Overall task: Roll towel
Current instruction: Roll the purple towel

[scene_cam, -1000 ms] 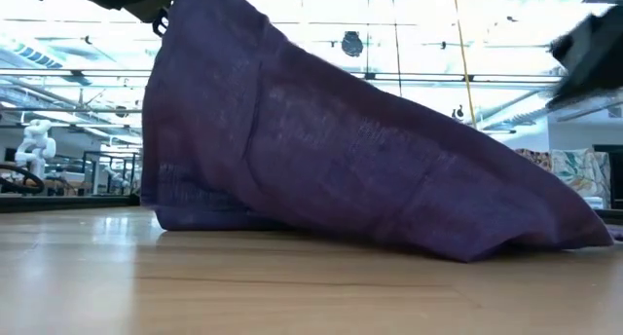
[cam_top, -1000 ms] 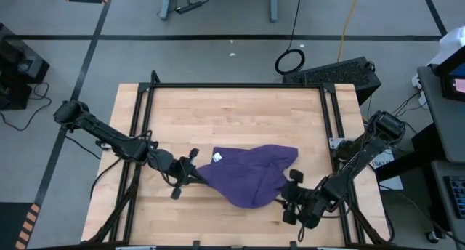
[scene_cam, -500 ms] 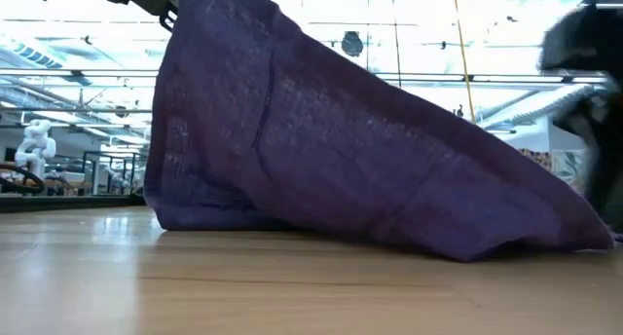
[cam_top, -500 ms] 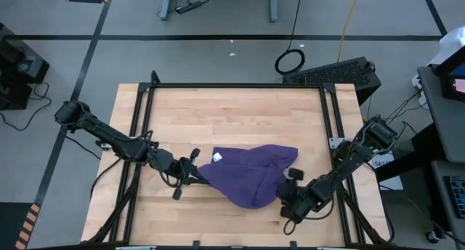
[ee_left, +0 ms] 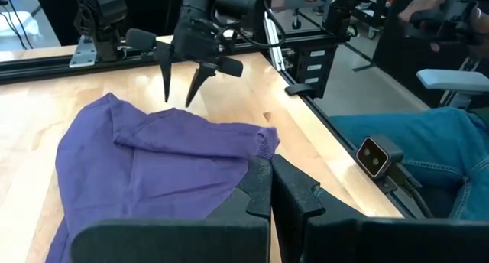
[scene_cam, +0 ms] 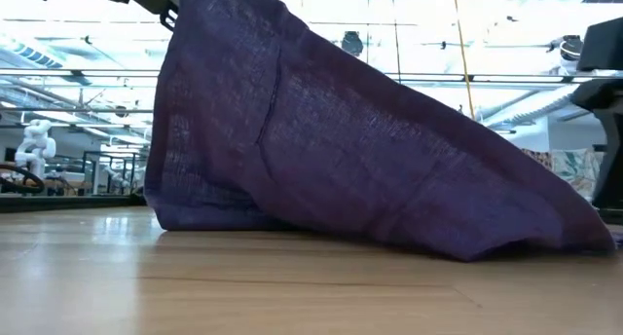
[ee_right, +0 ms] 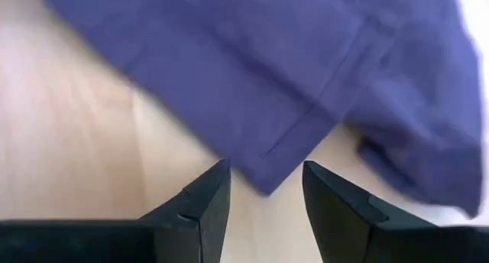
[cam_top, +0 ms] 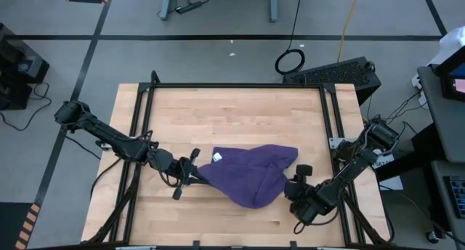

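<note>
The right gripper (cam_top: 292, 183) has moved back, fingers apart, beside the purple towel (cam_top: 251, 174) near the wooden table's (cam_top: 232, 112) front. The left gripper (cam_top: 195, 174) pinches the towel's other edge up.

Left end effector (cam_top: 195, 170) closed, raised at mid-tabletop, arm stretched low from left edge; right end effector (cam_top: 289, 186) parted, pointing down, arm folded at right

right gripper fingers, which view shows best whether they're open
The right wrist view: the right gripper shows two fingers apart, the purple towel's corner between their tips, bare wood below it. The left wrist view shows it from afar, fingers spread and pointing down. The high view shows its place beside the towel; the low view shows hardly any of it.
</note>
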Controlling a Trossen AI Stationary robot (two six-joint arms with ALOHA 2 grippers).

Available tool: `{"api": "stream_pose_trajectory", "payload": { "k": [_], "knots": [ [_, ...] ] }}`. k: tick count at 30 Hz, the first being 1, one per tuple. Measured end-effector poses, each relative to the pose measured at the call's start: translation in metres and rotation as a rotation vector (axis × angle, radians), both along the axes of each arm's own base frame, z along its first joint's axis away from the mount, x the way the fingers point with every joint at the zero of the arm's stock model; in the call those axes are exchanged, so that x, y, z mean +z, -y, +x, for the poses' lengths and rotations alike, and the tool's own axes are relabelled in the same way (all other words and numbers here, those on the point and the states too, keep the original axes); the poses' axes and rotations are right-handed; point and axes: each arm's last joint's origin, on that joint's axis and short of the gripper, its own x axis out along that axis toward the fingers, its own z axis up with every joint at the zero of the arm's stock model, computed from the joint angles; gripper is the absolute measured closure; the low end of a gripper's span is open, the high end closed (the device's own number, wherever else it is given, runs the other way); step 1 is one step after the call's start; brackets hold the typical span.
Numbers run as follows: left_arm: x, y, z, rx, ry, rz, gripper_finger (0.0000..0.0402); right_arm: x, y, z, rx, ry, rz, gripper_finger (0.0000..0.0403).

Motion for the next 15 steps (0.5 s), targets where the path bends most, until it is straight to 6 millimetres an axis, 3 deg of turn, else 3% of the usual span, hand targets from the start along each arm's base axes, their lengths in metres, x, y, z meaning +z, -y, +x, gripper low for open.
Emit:
{"api": "stream_pose_trajectory", "payload": {
  "k": [10, 15],
  "knots": [
    [0.000, 0.000, 0.000, 0.000, 0.002, -0.001, 0.0399, -0.001, 0.002, 0.007, 0.010, -0.043, 0.061, 0.0248],
    [0.000, 0.000, 0.000, -0.001, 0.002, 0.000, 0.0399, -0.011, 0.008, 0.009, 0.036, -0.030, 0.095, 0.0249]
  ]
}}
